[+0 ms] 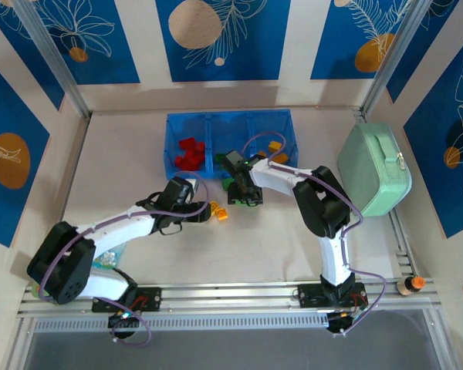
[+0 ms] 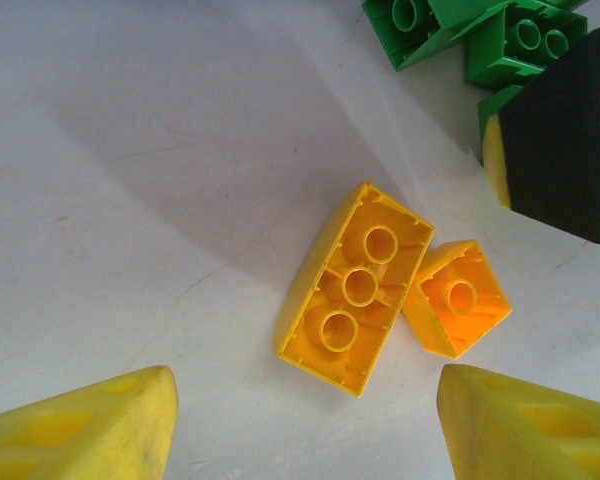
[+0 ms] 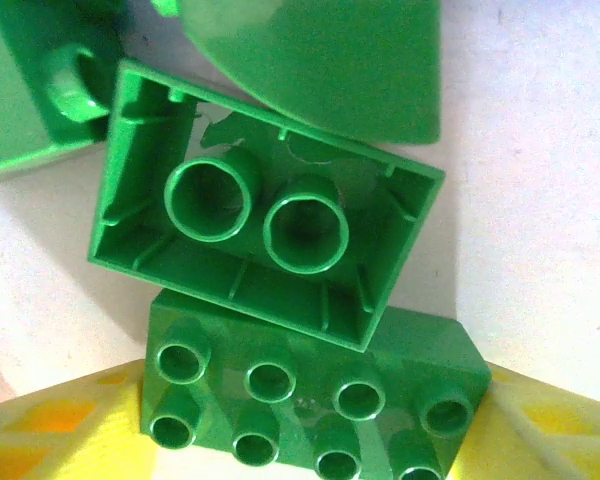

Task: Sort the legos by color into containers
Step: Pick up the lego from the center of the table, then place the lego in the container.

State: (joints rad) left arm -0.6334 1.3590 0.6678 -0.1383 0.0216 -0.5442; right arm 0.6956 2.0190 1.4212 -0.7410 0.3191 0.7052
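Observation:
The blue three-compartment tray (image 1: 170, 139) stands at the back of the table, with red legos (image 1: 190, 154) in its left compartment and orange ones (image 1: 276, 146) in its right. My left gripper (image 2: 305, 440) is open just short of an upturned yellow lego (image 2: 358, 290) and a small orange lego (image 2: 457, 298); nothing sits between its fingers. My right gripper (image 3: 315, 440) is down in a cluster of green legos (image 1: 233, 183), its yellow fingers (image 3: 50, 430) pressed against both ends of a long studded green lego (image 3: 310, 400). An upturned green lego (image 3: 260, 230) leans on that one.
A mint-green case (image 1: 374, 169) stands at the right wall. A pale packet (image 1: 108, 258) lies under my left arm. A small orange-capped bottle (image 1: 409, 285) rests at the front right rail. The two grippers work close together in front of the tray.

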